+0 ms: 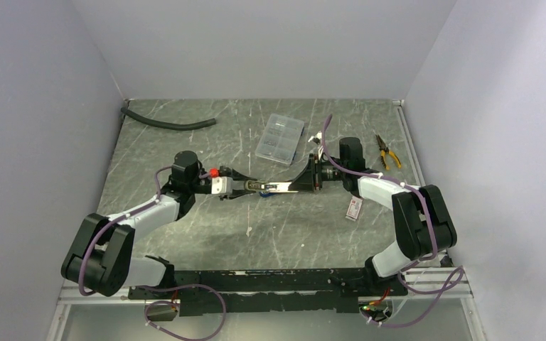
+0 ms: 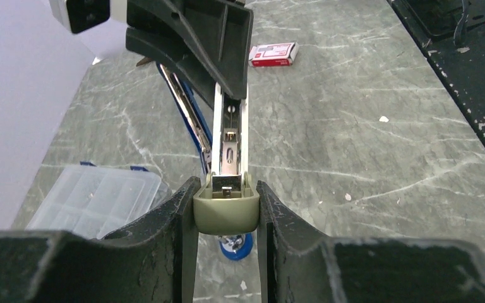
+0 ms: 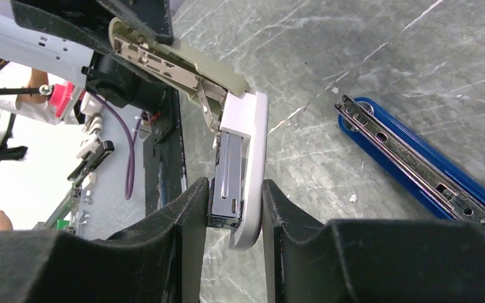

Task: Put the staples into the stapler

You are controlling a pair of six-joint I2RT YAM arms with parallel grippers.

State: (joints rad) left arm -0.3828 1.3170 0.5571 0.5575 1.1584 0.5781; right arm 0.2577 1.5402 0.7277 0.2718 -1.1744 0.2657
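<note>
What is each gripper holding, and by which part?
Both hold the opened stapler. The left gripper has its jaws on the olive-green end cap. The right gripper has its jaws on the pale grey end with the chrome piece.

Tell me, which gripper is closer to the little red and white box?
Right. The right gripper holds the stapler on the red and white box's side; the left gripper holds its other end, farther away.

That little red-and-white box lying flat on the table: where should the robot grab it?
Across its two long sides, coming straight down from above. The box lies flat on the table, so its edges are reachable only from the top, and its narrow width is probably the easiest to pinch.
</note>
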